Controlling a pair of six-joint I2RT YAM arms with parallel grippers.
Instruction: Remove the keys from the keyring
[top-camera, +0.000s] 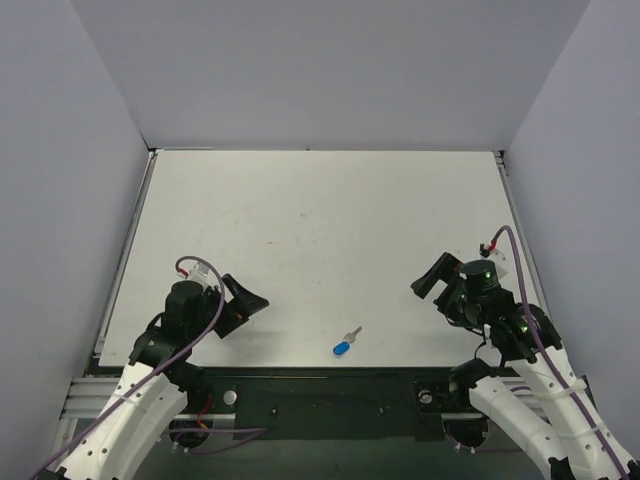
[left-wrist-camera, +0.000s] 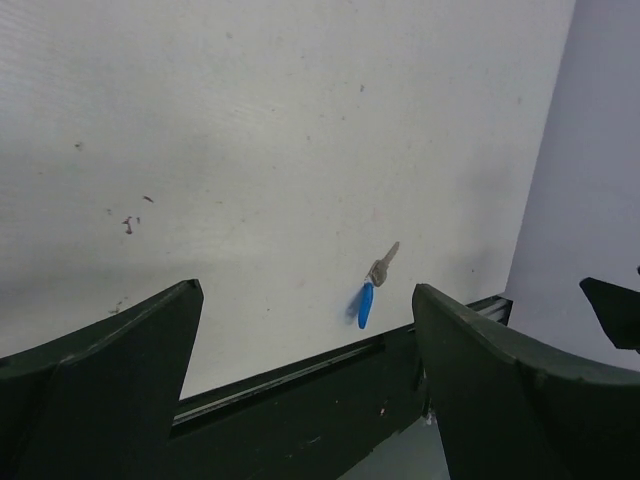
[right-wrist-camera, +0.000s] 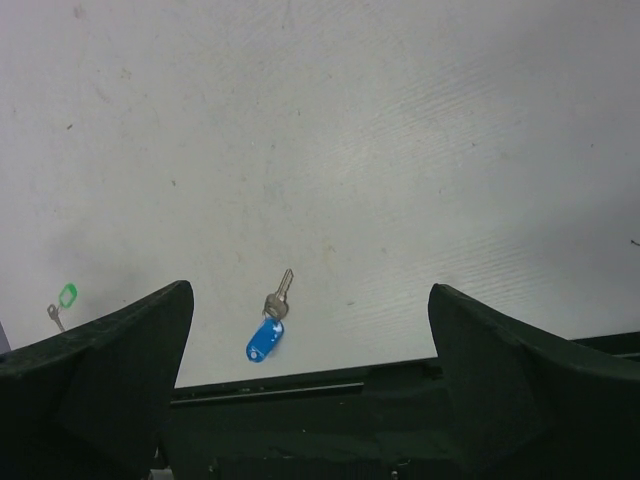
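Showed left gripper (top-camera: 243, 302) at lower left of the overhead view, fingers spread, empty. Found blue keyring (top-camera: 341, 348) at bottom centre near the table (top-camera: 320, 220) edge, silver key (top-camera: 353, 333) touching its upper-right end. Showed right gripper (top-camera: 432, 278) at lower right, spread, empty.

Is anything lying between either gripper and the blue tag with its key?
Nothing visible. Only bare table lies between the left gripper and the blue tag with its key, and likewise from the right gripper. Both grippers are open and empty.
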